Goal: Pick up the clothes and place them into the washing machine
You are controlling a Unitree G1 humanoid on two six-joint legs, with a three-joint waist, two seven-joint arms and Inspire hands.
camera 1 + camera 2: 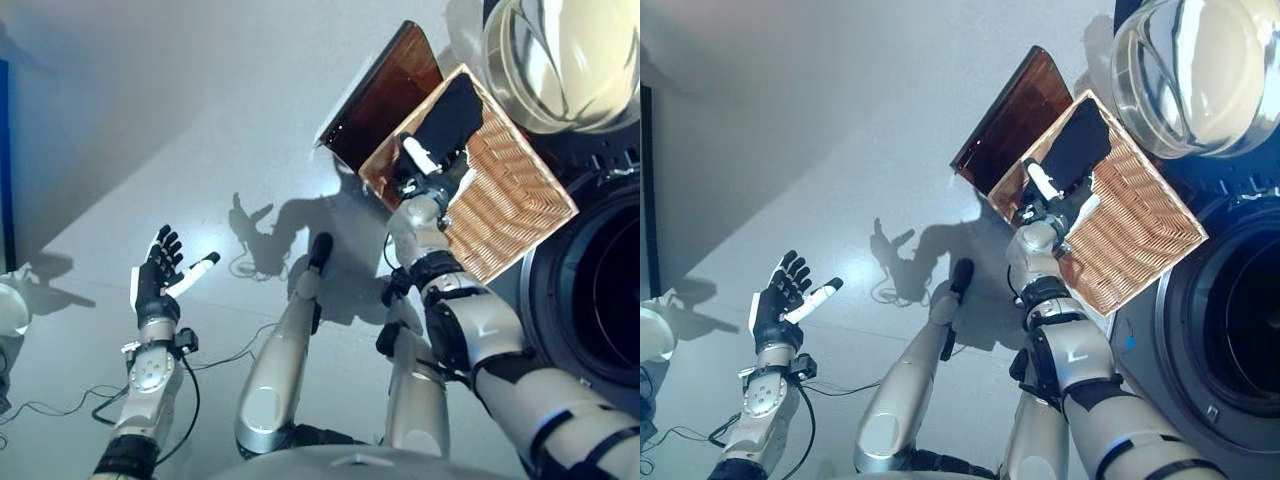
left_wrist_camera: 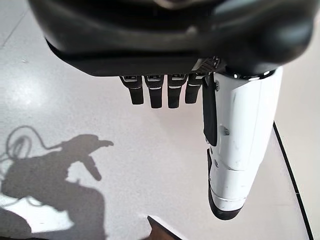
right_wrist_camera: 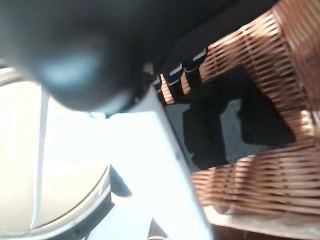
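Over the wicker basket (image 1: pixel 505 195), the right hand (image 1: pixel 430 170) reaches down toward a dark garment (image 1: pixel 452 115) that lies inside, at the end of the basket farthest from the robot. The white-covered thumb stands out straight above the cloth, and in the right wrist view the fingers (image 3: pixel 182 70) look extended toward the garment (image 3: pixel 240 120) rather than curled round it, so I judge the hand spread and not yet holding anything; whether the fingertips already touch the cloth I cannot tell. The left hand (image 1: pixel 160 275) hangs well apart over the bare floor (image 1: pixel 150 130), fingers straight and fanned, empty and idle. Just beside the basket stands the washing machine (image 1: pixel 590 280), its round drum opening dark and its glass door (image 1: pixel 565 55) swung open above the basket. The basket stands on a brown stand. The step in hand looks like the reach for the pick-up, with the clothes not yet lifted. The next move calls for sinking the fingers into the garment, closing thumb and fingers on a good fold of cloth, lifting it clear of the basket's woven rim so it does not snag, and then swinging it across to the drum opening.
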